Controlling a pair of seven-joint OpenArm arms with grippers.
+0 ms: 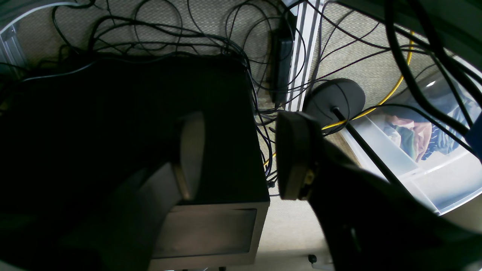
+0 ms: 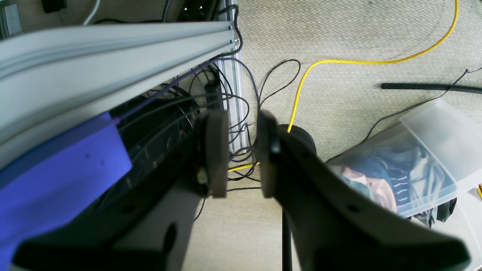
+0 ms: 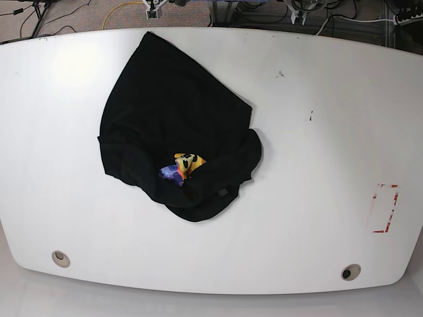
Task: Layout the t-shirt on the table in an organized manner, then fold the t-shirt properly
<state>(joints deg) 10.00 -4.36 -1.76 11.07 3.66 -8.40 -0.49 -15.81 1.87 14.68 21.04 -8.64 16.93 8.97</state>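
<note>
The black t-shirt (image 3: 172, 112) lies crumpled in a heap on the left half of the white table (image 3: 317, 165). A bit of its yellow face print (image 3: 190, 160) peeks out near the front fold. Only the tips of both grippers show at the top edge of the base view. In the left wrist view my left gripper (image 1: 243, 156) hangs open over the floor, its fingers wide apart and empty. My right gripper (image 2: 243, 154) also looks down at the carpet. A narrow gap separates its fingers and nothing is between them.
The table has two grommet holes (image 3: 61, 258) (image 3: 350, 271) near its front edge and a red rectangle mark (image 3: 385, 209) at the right. Below the wrists are tangled cables, a dark box (image 1: 131, 124), an aluminium rail (image 2: 113, 56) and a clear bin of clothes (image 2: 410, 169).
</note>
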